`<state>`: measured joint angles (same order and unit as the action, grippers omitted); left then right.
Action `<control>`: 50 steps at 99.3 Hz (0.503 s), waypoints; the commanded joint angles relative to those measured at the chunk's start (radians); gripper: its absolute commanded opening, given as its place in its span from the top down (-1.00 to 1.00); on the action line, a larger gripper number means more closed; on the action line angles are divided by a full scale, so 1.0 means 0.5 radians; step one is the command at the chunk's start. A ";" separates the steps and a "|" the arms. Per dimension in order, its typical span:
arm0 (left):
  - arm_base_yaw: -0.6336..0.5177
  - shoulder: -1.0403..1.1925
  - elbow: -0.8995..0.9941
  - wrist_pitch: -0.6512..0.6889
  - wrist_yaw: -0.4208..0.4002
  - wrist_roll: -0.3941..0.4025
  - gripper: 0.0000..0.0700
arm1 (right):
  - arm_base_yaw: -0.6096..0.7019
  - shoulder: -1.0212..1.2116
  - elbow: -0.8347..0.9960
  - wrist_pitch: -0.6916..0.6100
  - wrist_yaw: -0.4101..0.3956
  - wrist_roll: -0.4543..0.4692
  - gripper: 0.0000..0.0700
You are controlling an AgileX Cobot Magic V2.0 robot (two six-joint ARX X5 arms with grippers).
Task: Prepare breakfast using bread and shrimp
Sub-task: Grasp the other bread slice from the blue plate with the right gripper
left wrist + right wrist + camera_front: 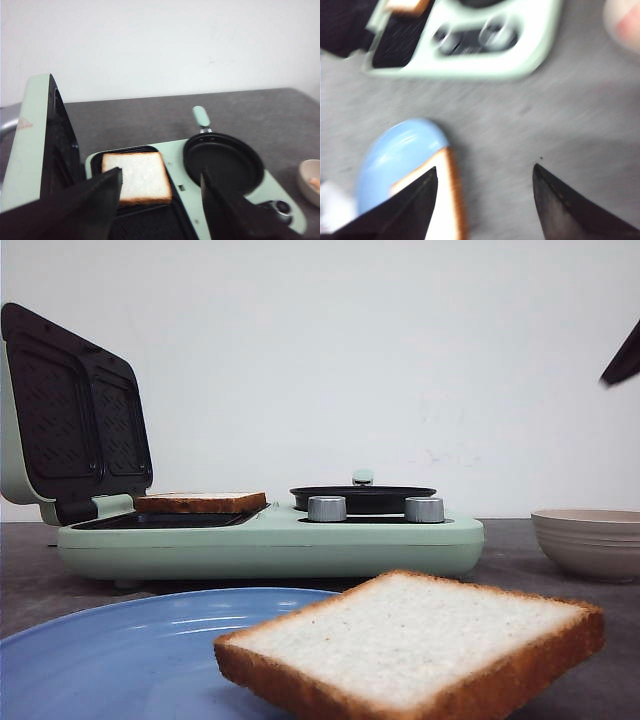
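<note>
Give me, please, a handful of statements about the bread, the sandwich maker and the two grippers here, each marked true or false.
1. One bread slice lies on the sandwich maker's open grill plate. True.
2. The sandwich maker's lid is closed. False: it stands raised, its dark ribbed plates showing.
3. The second bread slice rests partly on the blue plate. True.
4. The left gripper is shut on the bread. False: its jaws are apart above the slice and grip nothing.
5. The small round pan holds the shrimp. False: the pan is empty.
6. The right gripper is open above the table, beside the blue plate. True.
</note>
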<state>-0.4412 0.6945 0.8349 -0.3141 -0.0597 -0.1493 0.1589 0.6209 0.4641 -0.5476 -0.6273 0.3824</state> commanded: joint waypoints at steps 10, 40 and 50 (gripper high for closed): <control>-0.011 -0.085 0.006 -0.153 0.018 -0.036 0.22 | 0.107 0.011 -0.235 0.241 -0.080 0.388 -0.05; -0.012 -0.188 -0.061 -0.230 0.025 -0.056 0.22 | 0.430 0.018 -0.452 0.482 -0.004 0.651 -0.12; -0.012 -0.188 -0.061 -0.225 0.034 -0.056 0.22 | 0.527 0.053 -0.468 0.481 0.047 0.649 -0.15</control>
<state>-0.4416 0.5961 0.7979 -0.4377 -0.0479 -0.1722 0.3958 0.6289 0.2344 -0.3141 -0.6159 0.6838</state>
